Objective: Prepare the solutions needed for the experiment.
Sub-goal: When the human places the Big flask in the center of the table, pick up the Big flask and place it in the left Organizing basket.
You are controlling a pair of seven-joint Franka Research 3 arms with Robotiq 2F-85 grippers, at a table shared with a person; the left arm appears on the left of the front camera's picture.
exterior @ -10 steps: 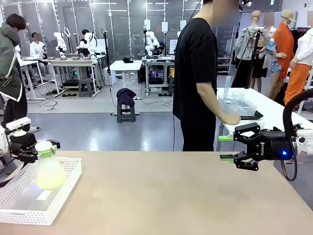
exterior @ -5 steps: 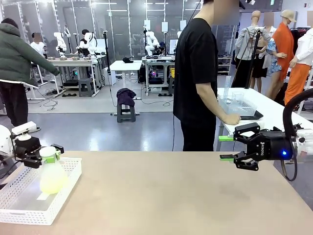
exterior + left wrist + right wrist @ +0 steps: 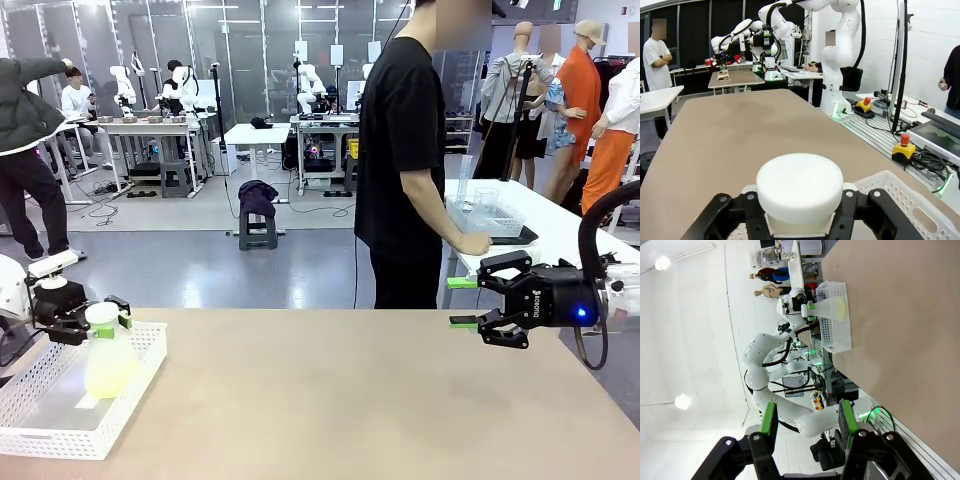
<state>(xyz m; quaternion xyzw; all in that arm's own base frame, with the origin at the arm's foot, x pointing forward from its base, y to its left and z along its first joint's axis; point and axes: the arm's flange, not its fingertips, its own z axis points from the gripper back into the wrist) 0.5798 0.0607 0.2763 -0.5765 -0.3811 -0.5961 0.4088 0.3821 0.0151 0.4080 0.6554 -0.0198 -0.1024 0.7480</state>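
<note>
Front view: the left gripper (image 3: 97,322) opens around the neck of a frosted flask (image 3: 108,362), upright, cap up, holding the yellowish solutions (image 3: 108,380) in the white basket (image 3: 120,400) at the counter's (image 3: 350,400) left end. The right gripper (image 3: 462,302) hangs spread, holding nothing.

Left wrist view: the white cap (image 3: 800,187) hides the flask body.

Right wrist view: the flask (image 3: 830,307) stands upright, far off.

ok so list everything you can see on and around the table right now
flask: 1, frosted with pale yellow solution inside, white cap, standing in the basket at the table's left end
basket: 1, white perforated plastic, left end of the table
table: 1, tan top
person: 1, black shirt, standing at the far side, turned toward another table
left gripper: black, green pads, opening around the flask's neck
right gripper: black, green pads, open, above the table's right side
</note>
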